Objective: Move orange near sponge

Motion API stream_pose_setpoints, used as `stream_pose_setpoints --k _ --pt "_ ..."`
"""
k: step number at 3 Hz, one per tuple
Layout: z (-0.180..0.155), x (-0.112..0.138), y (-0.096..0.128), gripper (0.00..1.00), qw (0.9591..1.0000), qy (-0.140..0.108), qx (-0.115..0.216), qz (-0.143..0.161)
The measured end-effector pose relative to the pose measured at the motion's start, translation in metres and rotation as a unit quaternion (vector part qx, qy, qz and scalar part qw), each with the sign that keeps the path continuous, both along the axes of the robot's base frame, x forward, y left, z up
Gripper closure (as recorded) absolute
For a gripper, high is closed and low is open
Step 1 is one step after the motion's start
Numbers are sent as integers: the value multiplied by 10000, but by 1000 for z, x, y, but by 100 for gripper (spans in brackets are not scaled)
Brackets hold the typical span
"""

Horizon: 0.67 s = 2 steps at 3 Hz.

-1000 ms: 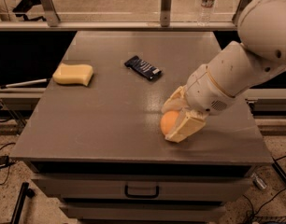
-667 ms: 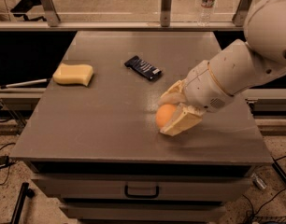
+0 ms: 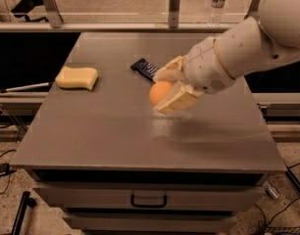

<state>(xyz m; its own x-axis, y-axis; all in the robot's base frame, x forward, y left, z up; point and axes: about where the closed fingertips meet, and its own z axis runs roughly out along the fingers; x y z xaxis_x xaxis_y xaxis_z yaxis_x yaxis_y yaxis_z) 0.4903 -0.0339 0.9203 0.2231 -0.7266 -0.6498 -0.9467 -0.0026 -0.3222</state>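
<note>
One grey bench [image 3: 115, 131] fills the middle of the frame, with a single drawer handle [image 3: 149, 199] on its front low down. One white arm [image 3: 248, 48] reaches in from the upper right. Its one claw [image 3: 162, 94] sits just right of centre, with its two beige fingers pinching the orange between them.

There is one sponge [image 3: 77, 77], pale yellow with wavy edges, lying at the left of the bench, well apart from the claw. The one orange [image 3: 159, 91] is round, smooth and matte. One dark packet [image 3: 144, 67] lies just above and left of it. A single water bottle [image 3: 217, 1] stands at the top.

Compared with a second ago, the claw and the fruit are further up and to the left, closer to the packet. The sponge and the packet have stayed where they were.
</note>
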Motion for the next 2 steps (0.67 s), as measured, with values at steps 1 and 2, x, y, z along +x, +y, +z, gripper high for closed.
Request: stream_pose_setpoints --k 1,2 --pt "22 21 27 100 9993 -268 233 124" --pt "34 48 59 100 9980 -425 386 277"
